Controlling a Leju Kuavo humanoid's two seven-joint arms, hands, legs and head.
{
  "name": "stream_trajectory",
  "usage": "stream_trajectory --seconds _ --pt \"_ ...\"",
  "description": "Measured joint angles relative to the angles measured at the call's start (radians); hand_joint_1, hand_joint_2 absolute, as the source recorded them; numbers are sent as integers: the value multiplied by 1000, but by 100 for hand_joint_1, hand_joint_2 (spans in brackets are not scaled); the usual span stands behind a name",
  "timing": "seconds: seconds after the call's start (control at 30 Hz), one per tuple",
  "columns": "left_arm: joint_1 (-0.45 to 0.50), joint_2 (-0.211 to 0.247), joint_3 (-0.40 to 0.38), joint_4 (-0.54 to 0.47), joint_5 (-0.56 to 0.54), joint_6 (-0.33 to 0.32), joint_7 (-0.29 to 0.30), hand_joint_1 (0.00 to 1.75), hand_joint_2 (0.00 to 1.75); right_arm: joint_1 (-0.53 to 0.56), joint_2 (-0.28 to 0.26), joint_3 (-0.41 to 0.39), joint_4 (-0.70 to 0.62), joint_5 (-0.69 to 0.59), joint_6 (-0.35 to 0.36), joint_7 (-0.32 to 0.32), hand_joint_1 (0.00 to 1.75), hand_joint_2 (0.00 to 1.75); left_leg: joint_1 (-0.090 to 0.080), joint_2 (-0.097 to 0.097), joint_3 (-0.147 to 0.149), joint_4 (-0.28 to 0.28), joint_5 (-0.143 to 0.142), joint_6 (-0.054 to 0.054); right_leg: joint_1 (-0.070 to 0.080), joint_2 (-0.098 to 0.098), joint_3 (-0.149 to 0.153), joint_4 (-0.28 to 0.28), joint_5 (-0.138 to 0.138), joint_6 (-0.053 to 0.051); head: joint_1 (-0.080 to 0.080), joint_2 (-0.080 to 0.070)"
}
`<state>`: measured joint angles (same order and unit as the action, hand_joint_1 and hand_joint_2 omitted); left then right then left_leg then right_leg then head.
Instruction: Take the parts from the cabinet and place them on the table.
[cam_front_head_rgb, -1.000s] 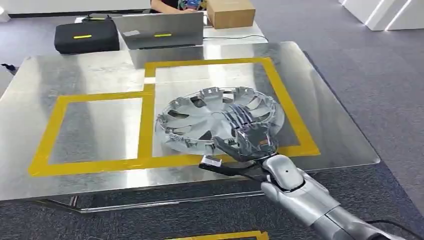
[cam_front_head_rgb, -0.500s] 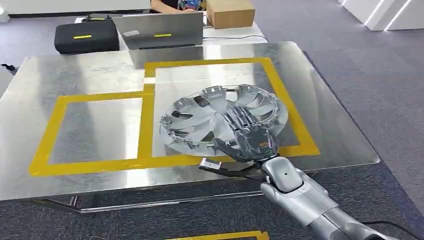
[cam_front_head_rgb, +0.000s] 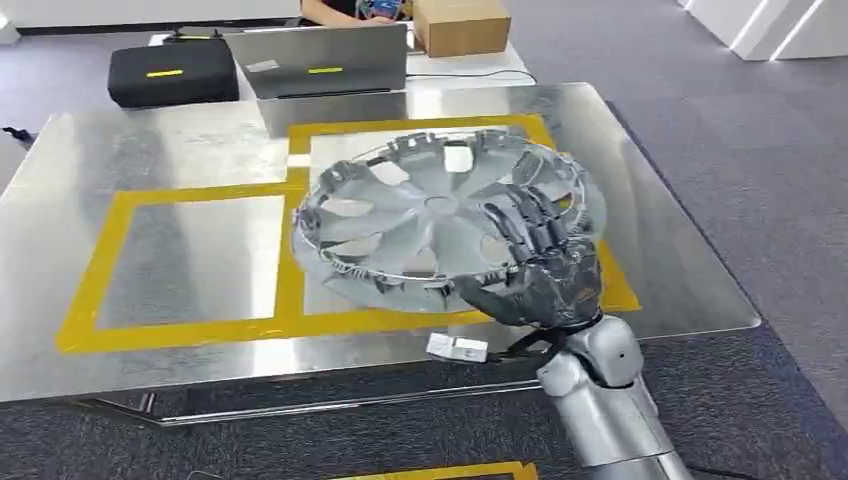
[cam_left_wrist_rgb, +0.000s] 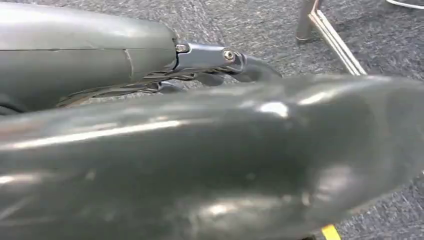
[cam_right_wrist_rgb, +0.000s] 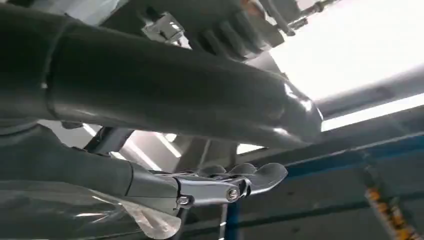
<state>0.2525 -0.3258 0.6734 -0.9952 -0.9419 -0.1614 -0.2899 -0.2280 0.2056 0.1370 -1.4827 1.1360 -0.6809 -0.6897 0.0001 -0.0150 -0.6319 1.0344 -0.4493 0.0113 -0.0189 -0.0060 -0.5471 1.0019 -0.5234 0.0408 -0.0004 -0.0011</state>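
The right hand holds the round silver plastic wheel cover at its rim, at about four o'clock on the disc, with dark fingers spread across the inner face and the thumb seemingly under the edge. The cover is tilted, its far rim raised over the shiny metal surface, and whether its near edge touches the metal cannot be told from the head view. It hangs over the right-hand rectangle of yellow tape, which lies at about two o'clock from the centre of the surface.

The step in hand appears to be the lifting: the part lay on the table in its marked bay and is now being raised off it. The next move, as I judge it, calls for raising the wrist so the disc comes up higher above the tape border, keeping the hand's grip on the rim.

The left hand appears in its own wrist view as a blurred grey mass over carpet; whether it is spread or closed cannot be told.
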Motion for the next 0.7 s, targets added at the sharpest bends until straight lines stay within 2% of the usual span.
stream_trajectory --seconds 0.23,0.43,0.7 --pt "6 7 -21 -3 5 0 1 0 0 10 38 -58 -61 -18 0 -3 0 0 -1 0 0 0 0 0 -1 1 0 0 0 0 0 0" --pt "21 22 -60 -3 35 10 3 0 0 27 42 -72 -168 -114 0 -3 0 0 -1 0 0 0 0 0 -1 2 0 0 0 0 0 0" --pt "22 38 -97 -3 73 23 24 0 0 22 41 -78 -206 -127 0 -5 0 0 0 0 0 0 0 0 0 1 0 0 0 0 0 0"
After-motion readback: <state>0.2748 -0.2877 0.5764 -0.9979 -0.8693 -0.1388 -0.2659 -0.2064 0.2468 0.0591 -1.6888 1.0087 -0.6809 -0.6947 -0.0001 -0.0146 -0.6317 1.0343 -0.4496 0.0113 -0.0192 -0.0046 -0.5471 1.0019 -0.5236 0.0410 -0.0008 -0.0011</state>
